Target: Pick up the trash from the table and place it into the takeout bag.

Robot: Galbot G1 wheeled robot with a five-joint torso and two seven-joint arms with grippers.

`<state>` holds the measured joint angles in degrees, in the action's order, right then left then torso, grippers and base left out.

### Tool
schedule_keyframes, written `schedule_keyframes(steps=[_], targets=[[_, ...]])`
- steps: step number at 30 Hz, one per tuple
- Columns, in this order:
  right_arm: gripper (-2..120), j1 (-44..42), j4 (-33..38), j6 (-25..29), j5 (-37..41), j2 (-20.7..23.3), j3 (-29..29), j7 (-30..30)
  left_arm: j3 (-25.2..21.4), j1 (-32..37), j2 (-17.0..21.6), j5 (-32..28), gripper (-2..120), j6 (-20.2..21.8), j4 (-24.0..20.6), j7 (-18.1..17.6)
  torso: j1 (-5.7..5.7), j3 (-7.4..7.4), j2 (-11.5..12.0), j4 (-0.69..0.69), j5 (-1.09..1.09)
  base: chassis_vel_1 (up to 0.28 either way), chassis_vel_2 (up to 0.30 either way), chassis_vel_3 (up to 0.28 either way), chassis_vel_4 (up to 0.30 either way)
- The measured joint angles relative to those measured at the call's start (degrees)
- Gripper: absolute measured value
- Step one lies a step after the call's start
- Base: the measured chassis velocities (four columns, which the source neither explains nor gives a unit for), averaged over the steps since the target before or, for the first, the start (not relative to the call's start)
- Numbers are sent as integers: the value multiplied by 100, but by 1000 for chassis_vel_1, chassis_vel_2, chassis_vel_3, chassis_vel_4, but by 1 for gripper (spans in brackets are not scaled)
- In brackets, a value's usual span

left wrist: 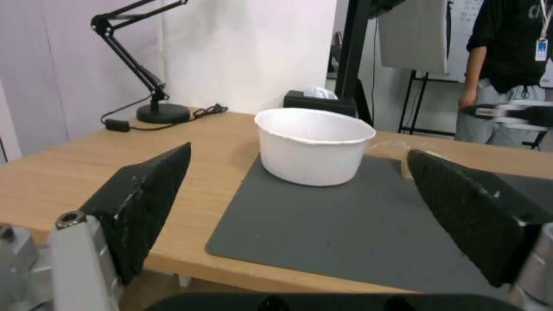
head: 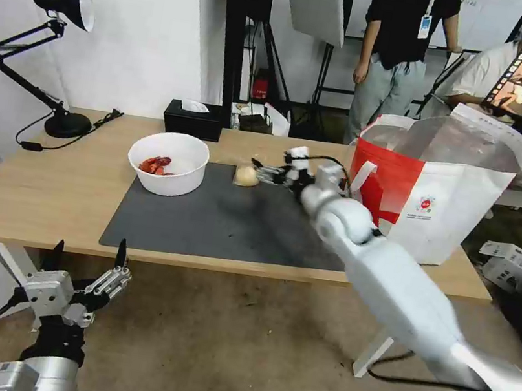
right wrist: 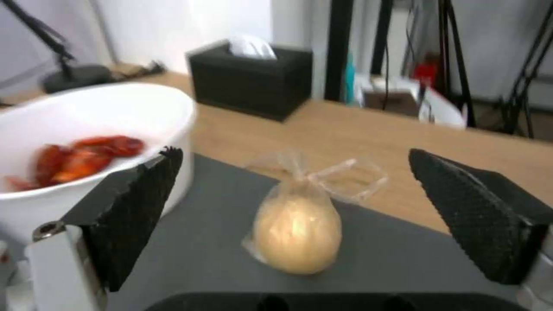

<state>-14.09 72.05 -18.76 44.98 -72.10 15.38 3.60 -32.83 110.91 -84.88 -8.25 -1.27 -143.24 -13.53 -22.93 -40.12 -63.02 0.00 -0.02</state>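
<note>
A yellowish ball in clear wrap (head: 246,176) (right wrist: 297,229) lies at the far edge of the dark grey mat (head: 218,218). My right gripper (head: 257,170) (right wrist: 291,172) is open right beside it, one black finger on each side of the ball in the right wrist view. A white bowl with red shells (head: 168,163) (right wrist: 75,142) (left wrist: 312,144) stands on the mat's left far corner. The red-and-white takeout bag (head: 435,189) stands open on the table's right end. My left gripper (head: 89,256) (left wrist: 300,172) is held open in front of the table's front edge, higher than the table top, at the left.
A black tissue box (head: 193,119) (right wrist: 250,80) sits at the table's far edge behind the bowl. A black desk lamp (head: 47,52) (left wrist: 138,65) stands at the far left. The light-wood table (head: 39,188) has bare wood left of the mat.
</note>
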Motion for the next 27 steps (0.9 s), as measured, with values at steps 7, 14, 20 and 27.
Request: schedule_keyframes(steps=[7, 14, 20, 27], targets=[[100, 537, -1479, -113, -152, -904, -99, -219, -10, -3, -15, 2, 100, -37, 0, -1, 1, 1, 0, 1, 0, 0, 0, 0, 0], [100, 638, -2452, -130, -381, -1479, -257, -398, -25, -12, -24, 20, 100, -85, 0, -1, 1, 1, 0, 1, 1, 0, 0, 0, 0], [100, 690, -2995, -125, -615, -1700, -405, -411, -42, -12, -20, 23, 100, -121, 0, -1, 1, 1, 0, 0, 1, 0, 0, 0, 0], [98, 709, -3225, -109, -706, -1802, -525, -449, -38, -20, -21, 26, 100, -127, 0, -2, 1, 1, -1, 0, 2, 0, 0, 0, 0]])
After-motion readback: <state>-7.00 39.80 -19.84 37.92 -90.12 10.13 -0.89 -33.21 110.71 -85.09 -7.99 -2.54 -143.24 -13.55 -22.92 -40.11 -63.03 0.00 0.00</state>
